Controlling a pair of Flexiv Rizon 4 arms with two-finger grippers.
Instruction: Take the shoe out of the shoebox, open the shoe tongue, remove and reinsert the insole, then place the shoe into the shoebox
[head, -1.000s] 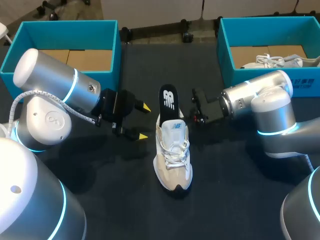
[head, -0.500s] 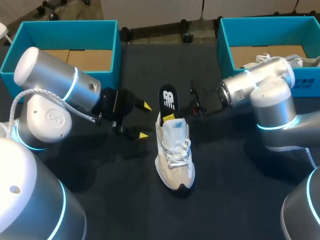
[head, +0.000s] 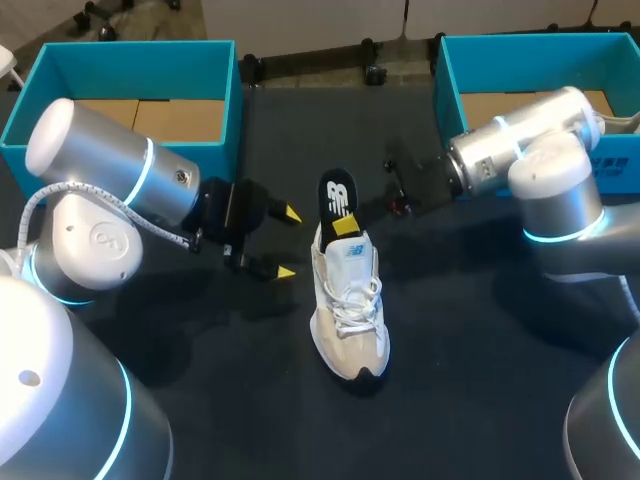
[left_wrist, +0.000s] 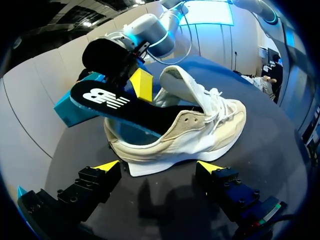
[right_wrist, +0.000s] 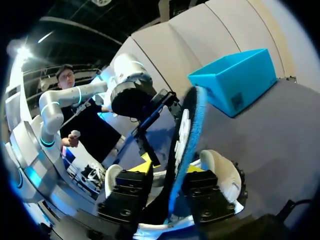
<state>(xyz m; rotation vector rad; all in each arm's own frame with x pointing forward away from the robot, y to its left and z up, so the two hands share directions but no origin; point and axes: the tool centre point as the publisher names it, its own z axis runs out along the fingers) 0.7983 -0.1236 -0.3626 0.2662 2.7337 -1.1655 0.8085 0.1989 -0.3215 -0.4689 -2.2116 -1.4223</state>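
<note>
The shoe stands on its sole at the centre of the table, outside both boxes, with its toe at 6 o'clock and its heel at 12 o'clock. In the left wrist view the tongue is raised clear of the opening.

At 9 o'clock from the shoe, the left gripper hangs just beside it. Its fingers are spread wide and touch nothing.

The black insole projects from the heel opening toward 12 o'clock, its forward part inside the shoe. The right gripper reaches in from 2 o'clock and is clamped on the insole, one finger on each face.

The left shoebox lies at 10 o'clock. The right shoebox lies at 2 o'clock and contains a second shoe.
</note>
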